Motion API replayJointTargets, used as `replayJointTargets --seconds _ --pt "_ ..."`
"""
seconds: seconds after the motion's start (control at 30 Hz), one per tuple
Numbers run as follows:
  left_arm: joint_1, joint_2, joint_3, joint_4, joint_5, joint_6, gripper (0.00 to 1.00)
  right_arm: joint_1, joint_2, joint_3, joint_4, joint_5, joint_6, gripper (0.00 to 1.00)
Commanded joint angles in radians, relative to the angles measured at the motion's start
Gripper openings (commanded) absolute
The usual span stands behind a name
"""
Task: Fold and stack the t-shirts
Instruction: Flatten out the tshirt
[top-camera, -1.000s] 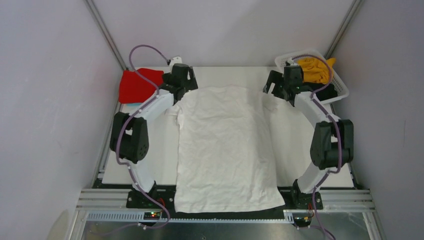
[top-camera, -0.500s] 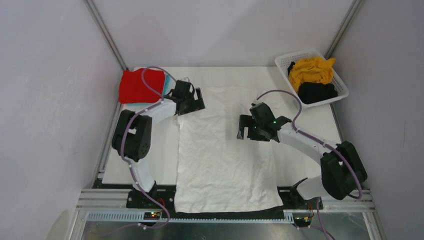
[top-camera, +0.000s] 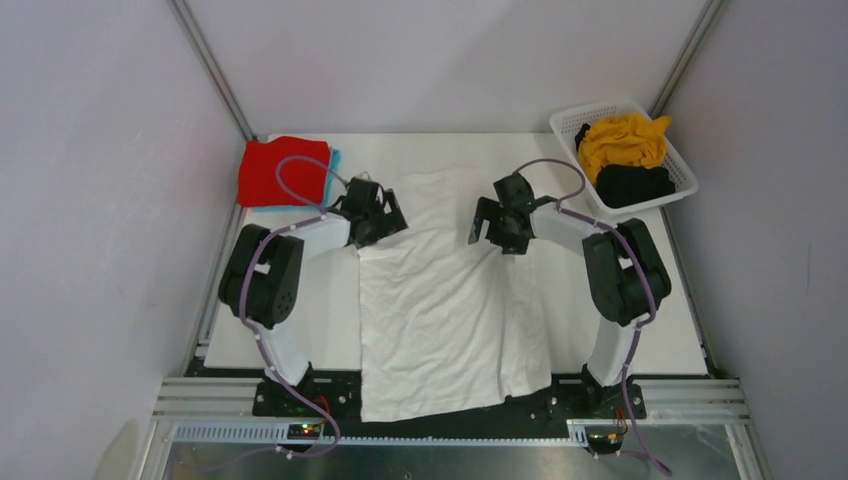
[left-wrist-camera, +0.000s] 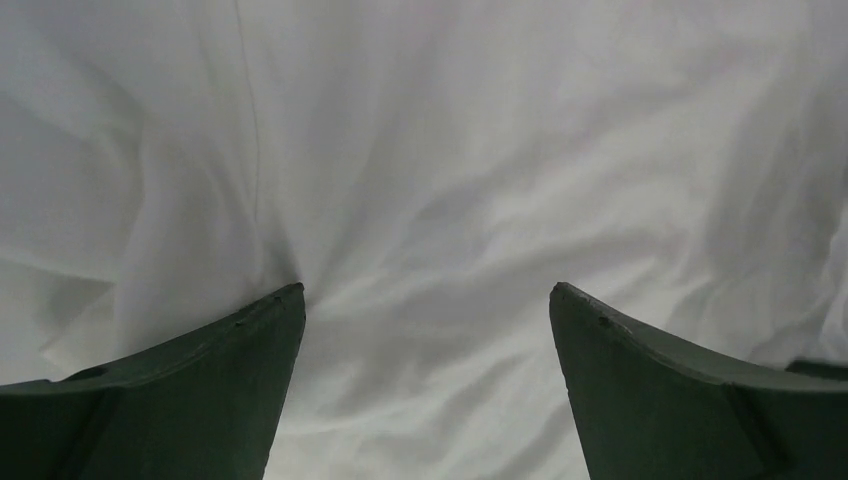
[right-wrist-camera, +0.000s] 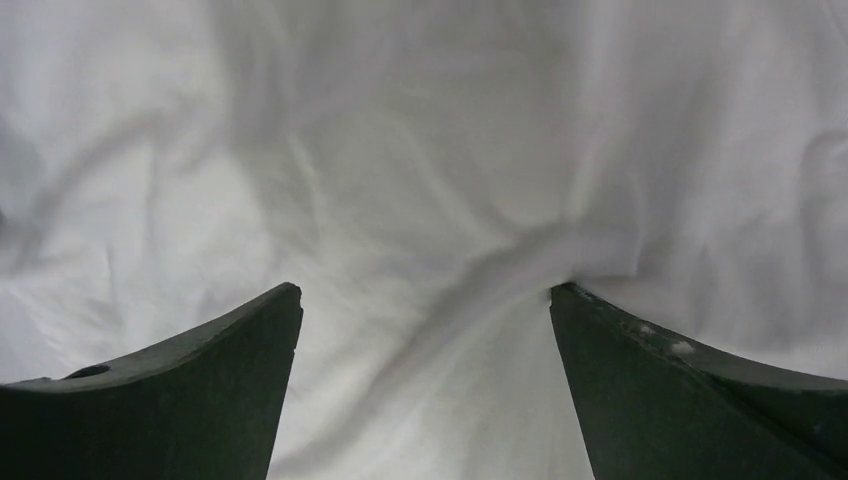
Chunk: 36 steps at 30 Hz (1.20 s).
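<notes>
A white t-shirt (top-camera: 450, 300) lies spread flat in the middle of the table, its hem hanging over the near edge. My left gripper (top-camera: 388, 216) is open and rests on the shirt's upper left part. In the left wrist view the gripper (left-wrist-camera: 425, 290) has only wrinkled white cloth (left-wrist-camera: 430, 150) between its fingers. My right gripper (top-camera: 488, 226) is open over the shirt's upper right part. In the right wrist view the gripper (right-wrist-camera: 425, 290) straddles a raised crease (right-wrist-camera: 500, 270). A folded red shirt (top-camera: 278, 172) lies on a light blue one (top-camera: 335, 160) at the back left.
A white slotted basket (top-camera: 682, 190) at the back right holds a crumpled mustard yellow shirt (top-camera: 620, 140) and a black shirt (top-camera: 635, 185). Grey walls close in both sides and the back. A metal rail (top-camera: 450, 432) runs along the near edge.
Both grippers came in from the far corners onto the shirt's upper part. The right one swung toward me, then back a little. The shirt now lies narrower and more wrinkled.
</notes>
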Motion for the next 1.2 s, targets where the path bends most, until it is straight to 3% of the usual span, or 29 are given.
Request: replayJointTargets --seconds 0.0,0.1,0.2,0.3,0.33,0.4,0.43,0.57,0.7,0.8,1.0,1.07,1.17 --pt "-0.033 -0.098 -0.209 -0.133 0.028 -0.115 1.0 -0.05 0.177 0.151 -0.01 -0.094 -0.049 0.99" --pt "-0.142 -0.189 -0.344 -0.132 0.048 -0.146 1.0 -0.071 0.289 0.347 -0.125 -0.162 -0.109 0.99" --pt "-0.273 -0.189 -0.385 -0.131 0.11 -0.198 1.0 -0.073 0.498 0.724 -0.268 -0.223 -0.173 0.99" --pt "-0.436 -0.132 -0.322 -0.131 0.202 -0.204 1.0 -0.068 0.75 1.116 -0.472 -0.285 -0.213 0.99" --pt "-0.488 -0.121 -0.297 -0.13 0.223 -0.193 1.0 -0.063 0.8 1.322 -0.504 -0.296 -0.215 0.99" --pt "-0.55 -0.094 -0.218 -0.13 0.252 -0.151 1.0 -0.059 0.907 1.51 -0.523 -0.356 -0.209 0.99" --pt "-0.569 -0.081 -0.161 -0.131 0.261 -0.115 1.0 -0.059 0.909 1.516 -0.449 -0.38 -0.192 0.99" --pt "-0.643 -0.089 -0.069 -0.133 0.285 -0.049 1.0 -0.054 0.768 1.28 -0.185 -0.466 -0.191 0.99" --pt "-0.643 -0.243 -0.144 -0.153 0.124 -0.047 1.0 -0.053 0.693 1.397 -0.361 -0.384 -0.329 0.99" --pt "-0.626 -0.413 -0.22 -0.207 -0.013 -0.076 1.0 -0.066 0.495 1.278 -0.405 -0.303 -0.362 0.99" --pt "-0.413 -0.559 -0.325 -0.228 -0.098 -0.099 1.0 -0.086 -0.007 0.62 -0.264 -0.17 -0.325 0.99" --pt "-0.331 -0.52 -0.285 -0.229 -0.104 -0.071 1.0 -0.086 -0.166 0.283 -0.172 -0.149 -0.285 0.99" --pt "-0.232 -0.416 -0.173 -0.227 -0.09 -0.045 1.0 -0.088 -0.364 0.028 -0.122 -0.065 -0.213 0.99"
